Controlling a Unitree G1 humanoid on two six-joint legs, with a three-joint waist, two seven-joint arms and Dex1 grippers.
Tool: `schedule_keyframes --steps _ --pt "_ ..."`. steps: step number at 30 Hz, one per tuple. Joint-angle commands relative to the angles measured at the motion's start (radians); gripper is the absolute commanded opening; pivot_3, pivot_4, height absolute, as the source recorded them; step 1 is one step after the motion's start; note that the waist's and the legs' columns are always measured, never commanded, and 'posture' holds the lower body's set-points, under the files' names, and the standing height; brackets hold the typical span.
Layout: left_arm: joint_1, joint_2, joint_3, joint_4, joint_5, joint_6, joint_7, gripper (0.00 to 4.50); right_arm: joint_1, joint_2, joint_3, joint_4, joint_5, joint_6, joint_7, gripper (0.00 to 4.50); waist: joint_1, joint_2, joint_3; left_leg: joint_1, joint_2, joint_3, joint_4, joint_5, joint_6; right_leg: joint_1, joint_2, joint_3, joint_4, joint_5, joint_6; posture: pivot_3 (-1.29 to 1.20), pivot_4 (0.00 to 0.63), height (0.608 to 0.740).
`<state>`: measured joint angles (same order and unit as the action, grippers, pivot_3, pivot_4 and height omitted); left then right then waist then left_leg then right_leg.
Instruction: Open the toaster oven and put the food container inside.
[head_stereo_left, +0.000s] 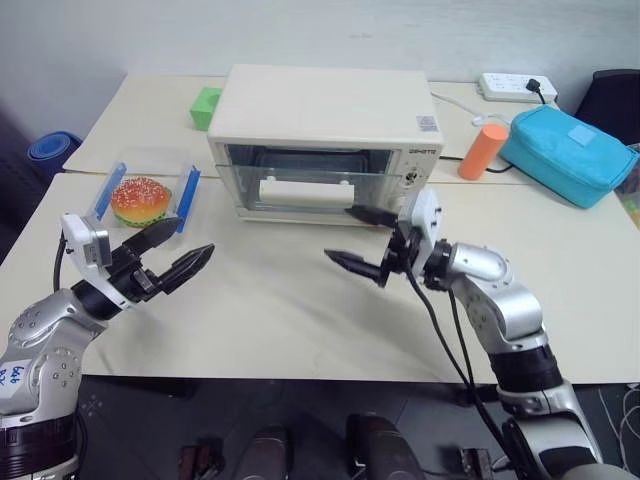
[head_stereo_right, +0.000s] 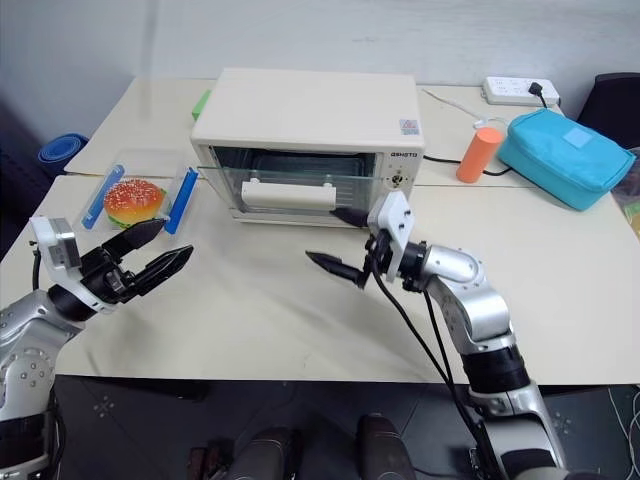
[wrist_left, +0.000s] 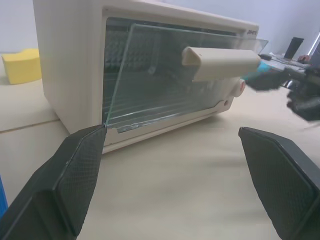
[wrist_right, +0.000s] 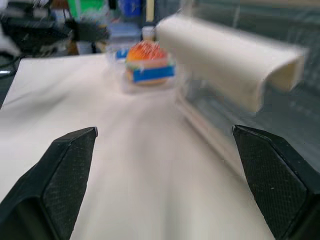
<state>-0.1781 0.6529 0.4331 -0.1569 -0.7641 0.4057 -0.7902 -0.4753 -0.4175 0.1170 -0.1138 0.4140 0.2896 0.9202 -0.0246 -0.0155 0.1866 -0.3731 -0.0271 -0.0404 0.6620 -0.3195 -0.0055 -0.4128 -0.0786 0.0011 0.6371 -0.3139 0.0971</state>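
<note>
Food container (head_stereo_left: 142, 200) beyond left gripper (head_stereo_left: 172, 252) (jaws spread, empty); right gripper (head_stereo_left: 362, 240) wide.

- A teal zip bag (head_stereo_left: 567, 153) is lying at the table's right.
- An orange cylinder (head_stereo_left: 482, 152) is standing beside it.
- A white power strip (head_stereo_left: 515, 87) is sitting behind.
- A green block (head_stereo_left: 206, 107), possibly a sponge, is resting at the far left.

Carrying a short dark wordmark (head_stereo_left: 423, 150) on the front of the toaster oven (head_stereo_left: 320, 110), at the upper right corner above the dials (head_stereo_left: 411, 178), with letters too small to be made out. Bearing a small square sticker (head_stereo_left: 428, 123) with a dense dark code pattern on the oven's top, near the right front corner, likewise not legible. Showing blue handwriting on a white label (head_stereo_left: 15, 372) on the left arm (head_stereo_left: 50, 340), not clearly readable. Displaying a pale patch (head_stereo_left: 583, 137) on the teal bag (head_stereo_left: 560, 160), with nothing legible on it.
</note>
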Motion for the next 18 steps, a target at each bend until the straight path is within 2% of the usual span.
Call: schedule_keyframes --steps 1,6,10,18 --pt "-0.072 0.021 0.031 0.039 -0.018 -0.002 0.000 3.33 0.031 -0.018 0.015 -0.063 -0.015 -0.037 0.027 4.50 -0.001 0.000 0.000 0.000 0.000 0.000 0.000 0.000 0.000 0.000 0.000 0.000 0.000 0.000 0.000 0.00 0.150 0.740" --pt "-0.200 0.022 -0.031 0.140 0.031 -0.019 -0.033 1.84 0.042 -0.011 0.022 -0.024 -0.050 -0.073 0.027 4.50 -0.002 0.000 0.000 0.001 0.000 0.000 0.000 0.001 -0.001 0.000 0.001 0.000 0.001 0.000 0.000 0.00 0.150 0.740" --pt "-0.200 0.050 -0.046 0.135 0.022 0.006 -0.103 0.65 0.003 0.002 -0.018 0.015 -0.059 -0.063 -0.033 4.50 -0.006 0.000 0.000 0.001 0.000 0.001 0.000 0.001 -0.001 0.000 0.001 0.001 0.001 0.000 0.000 0.00 0.150 0.740" --pt "-0.170 0.042 -0.017 0.129 0.033 -0.023 -0.101 0.65 -0.133 0.034 -0.062 0.111 -0.053 -0.055 -0.074 4.50 -0.004 0.000 0.000 0.001 0.000 0.001 0.000 0.001 -0.001 -0.001 0.001 0.001 0.001 0.000 0.000 0.00 0.150 0.740"
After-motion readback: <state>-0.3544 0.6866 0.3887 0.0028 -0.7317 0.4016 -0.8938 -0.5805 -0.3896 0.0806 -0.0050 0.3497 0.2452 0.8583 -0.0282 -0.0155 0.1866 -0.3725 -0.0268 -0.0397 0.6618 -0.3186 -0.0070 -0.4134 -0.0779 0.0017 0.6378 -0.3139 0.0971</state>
